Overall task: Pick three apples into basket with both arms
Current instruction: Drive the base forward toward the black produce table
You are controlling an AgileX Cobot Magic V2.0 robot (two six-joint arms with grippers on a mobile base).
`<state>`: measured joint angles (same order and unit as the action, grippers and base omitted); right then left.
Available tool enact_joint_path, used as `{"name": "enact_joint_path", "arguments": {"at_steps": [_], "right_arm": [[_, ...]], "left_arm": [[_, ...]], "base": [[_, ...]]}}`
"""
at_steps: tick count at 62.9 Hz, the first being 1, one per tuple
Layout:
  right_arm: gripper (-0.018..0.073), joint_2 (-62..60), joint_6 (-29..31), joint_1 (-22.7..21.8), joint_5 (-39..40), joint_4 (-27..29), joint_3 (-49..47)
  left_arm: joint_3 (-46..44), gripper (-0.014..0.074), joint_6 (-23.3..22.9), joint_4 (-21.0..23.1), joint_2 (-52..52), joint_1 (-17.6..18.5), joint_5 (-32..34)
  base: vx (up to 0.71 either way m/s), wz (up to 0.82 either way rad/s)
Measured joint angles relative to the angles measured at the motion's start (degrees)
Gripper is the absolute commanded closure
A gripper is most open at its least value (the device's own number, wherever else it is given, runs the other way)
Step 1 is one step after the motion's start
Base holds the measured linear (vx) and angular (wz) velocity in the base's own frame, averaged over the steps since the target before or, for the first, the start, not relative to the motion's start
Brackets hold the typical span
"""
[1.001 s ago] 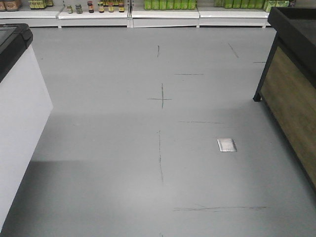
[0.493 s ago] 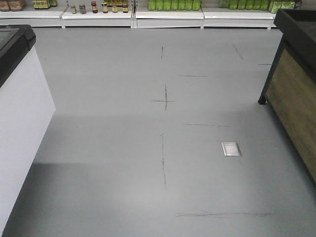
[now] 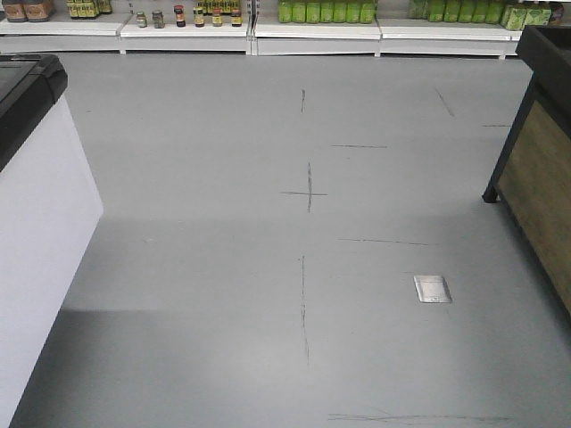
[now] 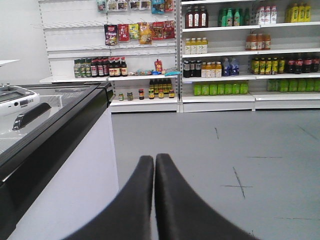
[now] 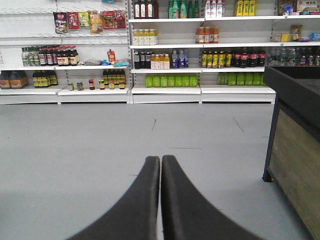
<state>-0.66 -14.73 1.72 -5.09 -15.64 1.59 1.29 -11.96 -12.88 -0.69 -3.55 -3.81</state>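
Black left claw [image 4: 154, 159], base off-frame

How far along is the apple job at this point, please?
Nothing looks done: no apples or basket are in view. The left fingers and right fingers are shut and empty, facing floor and shelves. All three picks are left.

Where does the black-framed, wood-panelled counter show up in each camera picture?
Front view: the black-framed, wood-panelled counter stands at the right edge.
Left wrist view: not in it.
Right wrist view: the counter fills the right side.
Shared landmark: the row of green bottles at the back.
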Motion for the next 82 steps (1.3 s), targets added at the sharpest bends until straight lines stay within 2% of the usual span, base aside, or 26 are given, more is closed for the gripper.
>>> {"name": "enact_joint_path", "arguments": {"at_steps": [82], "right_arm": [[0.0564,0.0,0.0,0.0,0.0,0.0,0.0]], "left_arm": [[0.0,0.0603,0.0,0.0,0.0,0.0,0.0]], "base": [[0.17,-0.08]]}}
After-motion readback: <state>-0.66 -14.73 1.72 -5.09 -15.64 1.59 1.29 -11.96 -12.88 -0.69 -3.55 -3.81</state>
